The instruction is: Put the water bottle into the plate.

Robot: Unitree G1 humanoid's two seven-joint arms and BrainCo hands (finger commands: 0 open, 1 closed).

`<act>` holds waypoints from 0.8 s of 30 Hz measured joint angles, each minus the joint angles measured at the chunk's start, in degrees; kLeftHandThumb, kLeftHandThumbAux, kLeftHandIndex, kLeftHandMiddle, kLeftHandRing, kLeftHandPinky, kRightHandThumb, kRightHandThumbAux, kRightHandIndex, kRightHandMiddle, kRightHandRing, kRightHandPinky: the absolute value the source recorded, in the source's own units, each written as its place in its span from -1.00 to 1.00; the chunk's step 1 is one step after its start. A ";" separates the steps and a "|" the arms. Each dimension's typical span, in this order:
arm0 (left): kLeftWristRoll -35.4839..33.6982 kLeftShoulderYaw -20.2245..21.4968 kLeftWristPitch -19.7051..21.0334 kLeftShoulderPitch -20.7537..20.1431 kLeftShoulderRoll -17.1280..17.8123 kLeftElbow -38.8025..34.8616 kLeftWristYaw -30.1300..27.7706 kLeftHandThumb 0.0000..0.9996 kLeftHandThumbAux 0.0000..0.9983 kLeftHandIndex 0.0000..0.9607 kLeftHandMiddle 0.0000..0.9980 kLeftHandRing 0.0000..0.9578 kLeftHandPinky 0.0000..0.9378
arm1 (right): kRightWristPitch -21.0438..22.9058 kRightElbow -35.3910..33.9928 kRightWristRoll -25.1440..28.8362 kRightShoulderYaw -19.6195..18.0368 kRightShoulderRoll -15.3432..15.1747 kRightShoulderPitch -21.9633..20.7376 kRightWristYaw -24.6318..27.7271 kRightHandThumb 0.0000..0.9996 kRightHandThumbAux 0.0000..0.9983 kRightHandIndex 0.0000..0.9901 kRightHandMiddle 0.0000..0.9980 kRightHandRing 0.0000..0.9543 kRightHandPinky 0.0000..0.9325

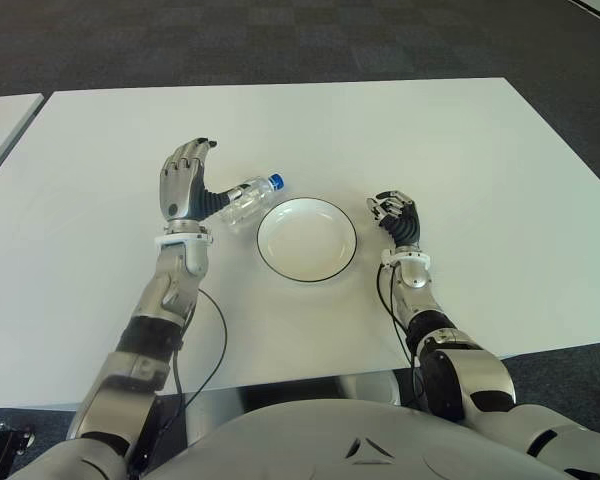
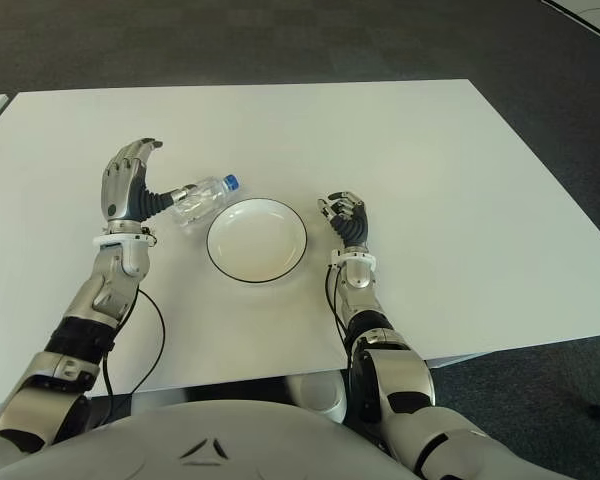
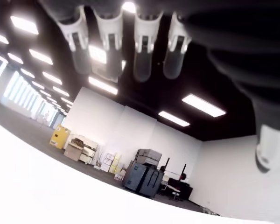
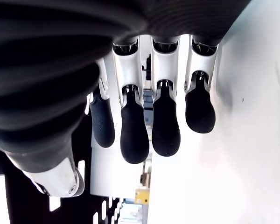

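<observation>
Task not yet done: the clear plastic water bottle with blue cap (image 1: 248, 200) lies beside the empty white black-rimmed plate (image 1: 307, 239), my left hand (image 1: 187, 182) spread and empty next to it, bottle ungrasped.

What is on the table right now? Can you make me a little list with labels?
table: white table
plate: white plate with a dark rim, nothing in it
water bottle: clear water bottle with a blue cap, lying on its side beside the plate, on its left
left hand: left hand, fingers open, next to the bottle, holding nothing
right hand: right hand, fingers curled, holding nothing, right of the plate
</observation>
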 measured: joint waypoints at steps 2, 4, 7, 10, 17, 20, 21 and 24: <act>0.69 -1.07 0.09 -1.26 0.56 1.57 0.05 0.19 -0.19 -0.98 -0.98 -0.98 -0.98 | -0.01 -0.02 0.00 0.00 0.04 -0.03 -0.02 0.42 0.46 -0.12 0.40 0.46 0.49; 1.33 -2.18 0.36 -2.45 0.83 3.20 0.13 0.17 -0.27 -0.99 -0.99 -0.99 -0.99 | -0.01 -0.05 0.00 0.00 0.07 -0.04 -0.04 0.42 0.46 -0.12 0.39 0.45 0.49; 1.70 -3.59 0.76 -3.64 0.96 5.24 0.30 0.15 -0.35 -1.00 -1.00 -1.00 -1.00 | -0.03 -0.11 0.00 -0.01 0.14 -0.12 -0.05 0.42 0.46 -0.12 0.39 0.46 0.50; 1.59 -4.93 0.65 -5.15 0.98 8.38 0.47 0.14 -0.42 -1.00 -1.00 -1.00 -1.00 | -0.04 -0.14 0.00 -0.03 0.15 -0.14 -0.09 0.42 0.46 -0.12 0.39 0.46 0.50; 0.46 -6.82 -2.43 -8.36 1.59 15.79 0.35 0.15 -0.49 -1.00 -1.00 -1.00 -1.00 | -0.03 -0.12 0.00 -0.07 0.15 -0.15 -0.22 0.42 0.46 -0.12 0.38 0.45 0.49; -0.38 -7.56 -4.42 -10.02 1.92 19.48 -0.63 0.16 -0.50 -1.00 -1.00 -1.00 -0.98 | -0.03 -0.08 0.01 -0.12 0.15 -0.14 -0.24 0.42 0.46 -0.12 0.38 0.44 0.49; -0.66 -7.75 -4.86 -10.43 2.04 20.42 -0.93 0.18 -0.51 -1.00 -1.00 -1.00 -0.97 | -0.03 -0.07 0.01 -0.12 0.16 -0.14 -0.25 0.42 0.46 -0.12 0.38 0.44 0.49; -1.04 -8.39 -5.86 -12.09 2.35 23.84 -1.88 0.19 -0.51 -1.00 -1.00 -1.00 -0.96 | -0.04 -0.07 0.01 -0.15 0.17 -0.14 -0.35 0.42 0.46 -0.12 0.38 0.44 0.50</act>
